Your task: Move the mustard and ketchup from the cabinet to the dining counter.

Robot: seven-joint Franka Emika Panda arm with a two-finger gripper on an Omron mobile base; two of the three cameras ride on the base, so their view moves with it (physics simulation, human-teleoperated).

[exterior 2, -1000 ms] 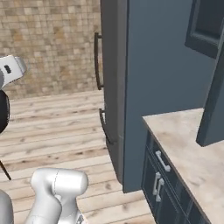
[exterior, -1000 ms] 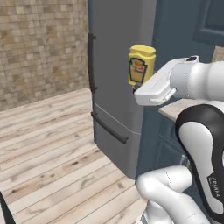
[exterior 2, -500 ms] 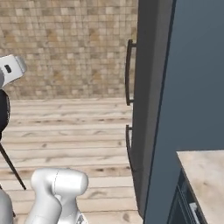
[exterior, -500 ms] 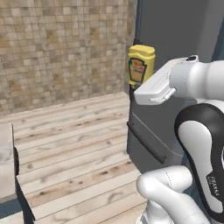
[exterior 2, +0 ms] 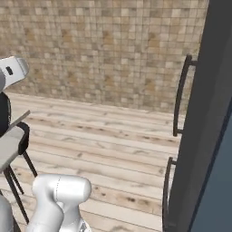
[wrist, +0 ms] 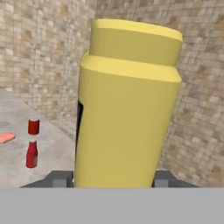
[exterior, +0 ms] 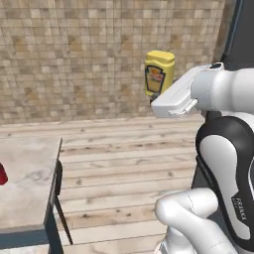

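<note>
The mustard (exterior: 158,72), a squat yellow bottle with a label on its front, is held upright in the air before the tiled wall. My gripper (exterior: 159,95) is shut on its lower part. In the hand view the mustard (wrist: 127,109) stands large between my fingertips (wrist: 61,179). The ketchup (wrist: 31,153), a slim red bottle, stands upright on the dining counter (wrist: 57,148) far to the left. The same dining counter (exterior: 25,191) lies at the lower left of the left base view, well below and left of the mustard. The cabinet is out of view.
A short red can (wrist: 33,126) stands just behind the ketchup, with a pink thing (wrist: 6,138) left of it. A red object (exterior: 2,173) shows at the counter's left edge. A tall dark unit with bar handles (exterior 2: 180,99) stands at right. Wooden floor runs to the tiled wall (exterior: 74,54).
The whole picture has shifted with the base: the tall dark unit has slid off to the right and the dining counter has come in at the left. The mustard stays in my gripper.
</note>
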